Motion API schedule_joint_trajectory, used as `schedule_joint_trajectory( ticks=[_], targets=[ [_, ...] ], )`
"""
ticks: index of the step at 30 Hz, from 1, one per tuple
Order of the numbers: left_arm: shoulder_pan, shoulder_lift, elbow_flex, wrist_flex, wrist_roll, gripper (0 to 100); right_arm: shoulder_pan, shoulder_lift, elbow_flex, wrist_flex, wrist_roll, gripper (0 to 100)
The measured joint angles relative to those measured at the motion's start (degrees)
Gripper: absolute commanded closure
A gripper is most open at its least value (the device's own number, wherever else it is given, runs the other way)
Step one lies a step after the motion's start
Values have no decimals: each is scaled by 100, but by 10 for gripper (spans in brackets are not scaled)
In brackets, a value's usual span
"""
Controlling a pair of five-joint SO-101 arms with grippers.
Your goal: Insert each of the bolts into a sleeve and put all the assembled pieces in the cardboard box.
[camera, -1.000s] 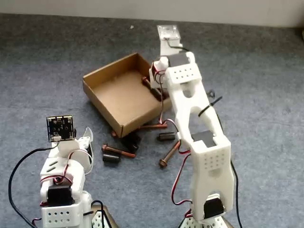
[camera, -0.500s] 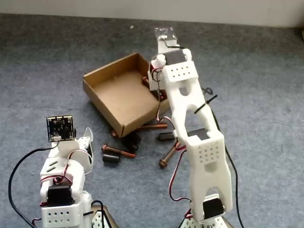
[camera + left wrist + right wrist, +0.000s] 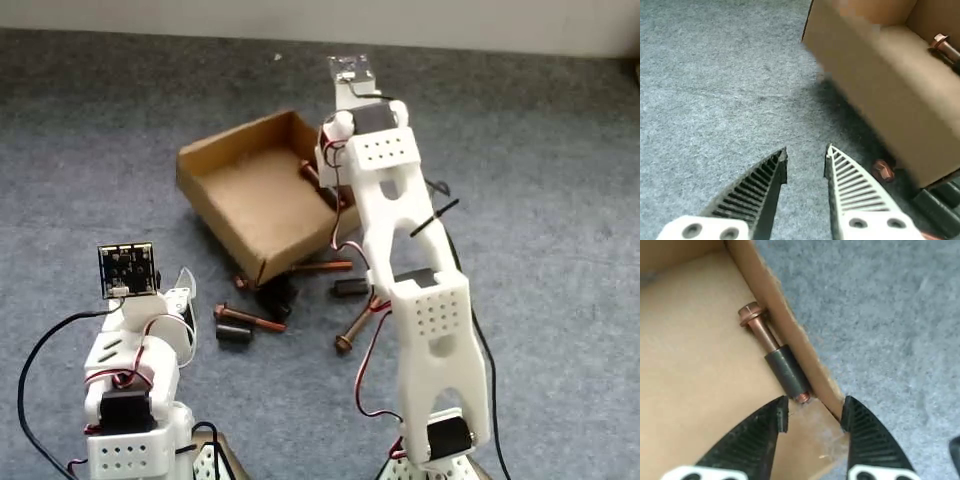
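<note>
While the right pincer [image 3: 815,409] hangs over the 3 o'clock wall of the cardboard box [image 3: 240,185], its jaws stand apart and grip nothing, and the wall's edge runs between them. Just before its tips lies the assembled piece [image 3: 776,357], a copper bolt pushed through a black sleeve. It rests on the box floor and touches this wall. The box sits at about 11 o'clock from the middle of the grey surface [image 3: 560,200], and the right arm [image 3: 430,320] stretches to it from 5 o'clock.

The left pincer [image 3: 806,159] is also open and empty, over the surface at 7 o'clock from the box. Loose parts lie on the surface at 6 o'clock from the box. A first bolt [image 3: 322,267] is just beside the box wall, with a short sleeve [image 3: 350,288] near it. A second bolt [image 3: 357,327] is at 6 o'clock from that sleeve. A third bolt [image 3: 252,318] has a second sleeve [image 3: 234,334] just beside it. A dark piece [image 3: 275,297] at the box corner I cannot identify.
</note>
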State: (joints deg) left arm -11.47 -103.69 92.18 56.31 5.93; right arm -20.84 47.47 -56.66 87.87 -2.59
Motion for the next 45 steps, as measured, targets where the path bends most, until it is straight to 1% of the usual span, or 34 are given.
schedule_joint_trajectory(
  ticks=[6, 14, 16, 18, 19, 20, 26, 29, 35, 39, 40, 43, 45],
  targets=[
    [0, 0, 0, 0, 0, 847, 26, 70, -510, 149, 0, 827],
    [0, 0, 0, 0, 0, 847, 44, 1020, -554, 97, 9, 830],
    [0, 0, 9, 0, 0, 847, 44, 1134, -712, 149, 9, 868],
    [0, 0, 79, 0, 0, 847, 44, 1169, -862, 202, 9, 975],
    [0, 0, 79, 0, 0, 847, 62, 1178, -941, 202, 9, 998],
    [0, 0, 79, 0, 0, 847, 79, 1187, -1020, 202, 9, 984],
    [0, 0, 79, 0, 0, 847, 53, 1292, -1837, 466, -97, 994],
    [0, 0, 79, 0, 0, 847, 211, 1363, -2127, 571, -431, 994],
    [0, 0, 79, 0, 0, 847, 633, 1363, -2224, 668, -782, 994],
    [0, 0, 97, 0, 0, 847, 835, 1363, -2224, 941, -923, 985],
    [0, 0, 97, 0, 0, 847, 844, 1363, -2224, 1011, -941, 968],
    [0, 0, 97, 0, 0, 847, 835, 1363, -2224, 1160, -967, 875],
    [0, 0, 97, 0, 0, 847, 835, 1354, -2233, 1187, -967, 847]
  ],
)
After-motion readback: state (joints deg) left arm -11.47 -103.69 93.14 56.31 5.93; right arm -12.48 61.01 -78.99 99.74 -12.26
